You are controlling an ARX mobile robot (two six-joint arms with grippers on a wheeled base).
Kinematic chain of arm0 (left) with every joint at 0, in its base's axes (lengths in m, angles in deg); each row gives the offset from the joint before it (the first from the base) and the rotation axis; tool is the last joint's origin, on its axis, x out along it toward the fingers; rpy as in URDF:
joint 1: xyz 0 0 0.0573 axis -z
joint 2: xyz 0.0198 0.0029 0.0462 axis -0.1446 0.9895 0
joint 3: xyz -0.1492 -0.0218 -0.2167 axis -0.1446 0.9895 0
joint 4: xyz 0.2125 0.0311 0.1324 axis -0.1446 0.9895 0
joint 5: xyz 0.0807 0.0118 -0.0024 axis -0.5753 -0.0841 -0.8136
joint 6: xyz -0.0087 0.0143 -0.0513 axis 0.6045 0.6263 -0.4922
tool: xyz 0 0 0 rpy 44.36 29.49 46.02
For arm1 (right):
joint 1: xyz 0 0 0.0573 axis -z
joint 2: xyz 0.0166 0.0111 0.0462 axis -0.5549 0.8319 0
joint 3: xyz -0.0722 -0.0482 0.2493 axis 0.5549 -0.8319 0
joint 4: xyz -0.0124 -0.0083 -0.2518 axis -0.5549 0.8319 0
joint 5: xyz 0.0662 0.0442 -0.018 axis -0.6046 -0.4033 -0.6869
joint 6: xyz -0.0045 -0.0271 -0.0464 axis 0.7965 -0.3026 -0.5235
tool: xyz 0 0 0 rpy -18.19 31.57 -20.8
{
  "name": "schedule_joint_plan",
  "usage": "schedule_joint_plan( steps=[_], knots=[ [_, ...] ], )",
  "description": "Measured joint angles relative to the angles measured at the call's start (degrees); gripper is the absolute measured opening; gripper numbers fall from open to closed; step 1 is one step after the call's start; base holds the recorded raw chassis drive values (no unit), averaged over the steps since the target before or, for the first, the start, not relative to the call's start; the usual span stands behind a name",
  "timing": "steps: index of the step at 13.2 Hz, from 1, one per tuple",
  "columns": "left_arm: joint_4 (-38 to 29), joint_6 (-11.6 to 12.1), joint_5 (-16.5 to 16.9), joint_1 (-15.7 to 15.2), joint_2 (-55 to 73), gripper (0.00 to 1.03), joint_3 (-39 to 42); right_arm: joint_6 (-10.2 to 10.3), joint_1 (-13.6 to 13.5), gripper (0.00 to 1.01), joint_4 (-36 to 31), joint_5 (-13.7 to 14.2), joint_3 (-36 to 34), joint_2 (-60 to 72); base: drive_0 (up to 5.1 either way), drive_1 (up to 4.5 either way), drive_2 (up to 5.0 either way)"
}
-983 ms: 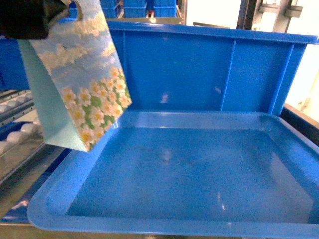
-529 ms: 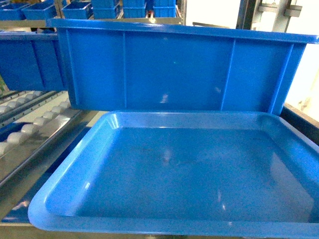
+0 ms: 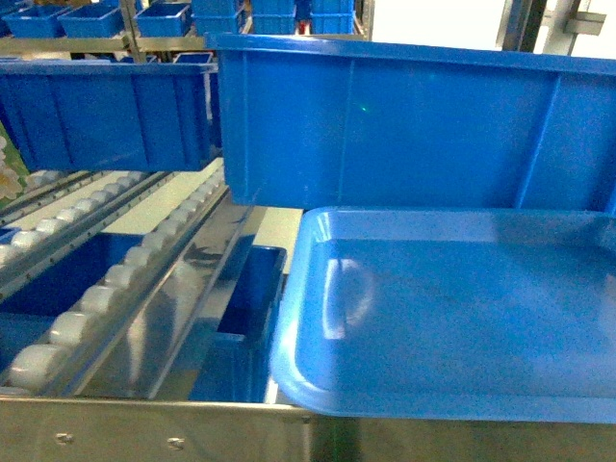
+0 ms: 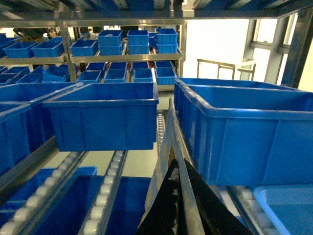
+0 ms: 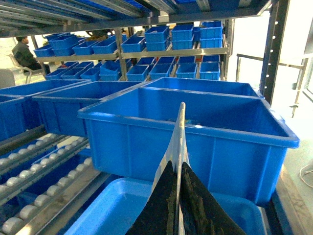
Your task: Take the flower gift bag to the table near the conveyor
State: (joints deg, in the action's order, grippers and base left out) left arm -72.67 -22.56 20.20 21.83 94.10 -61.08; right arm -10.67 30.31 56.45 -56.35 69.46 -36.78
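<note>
Left hand [image 4: 182, 208], bottom centre of left wrist frame: dark fingers pressed together, pinching thin upright sheet edge, likely flower gift bag [image 4: 167, 147]. Right hand [image 5: 178, 205], bottom centre of right wrist frame: pinching similar pale paper edge [image 5: 179, 132]; whether same bag, cannot tell.

Head frame: floral sliver only, far left edge [image 3: 8, 173]. White tabletop not showing.

Conveyor [image 3: 115, 279], lower left: white rollers, grey steel rails. Glossy blue tray [image 3: 318, 366] lower right; ribbed blue bin [image 3: 404, 125] above.

Advice: carrying bag level, keeping clear of bin rims, holding pinch firm — thin paper creasing easily.
</note>
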Motion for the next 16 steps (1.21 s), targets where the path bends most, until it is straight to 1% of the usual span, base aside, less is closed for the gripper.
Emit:
schedule_joint_plan(
  steps=[5, 16],
  knots=[
    [0.0, 0.0, 0.1, 0.0, 0.0, 0.02, 0.0, 0.0, 0.0, 0.03, 0.0, 0.0, 0.0, 0.0, -4.7, 0.74, 3.8],
    [0.0, 0.0, 0.2, 0.0, -0.1, 0.02, 0.0, 0.0, 0.0, 0.03, 0.1, 0.0, 0.0, 0.3, -4.4, 0.17, 4.2]
  ],
)
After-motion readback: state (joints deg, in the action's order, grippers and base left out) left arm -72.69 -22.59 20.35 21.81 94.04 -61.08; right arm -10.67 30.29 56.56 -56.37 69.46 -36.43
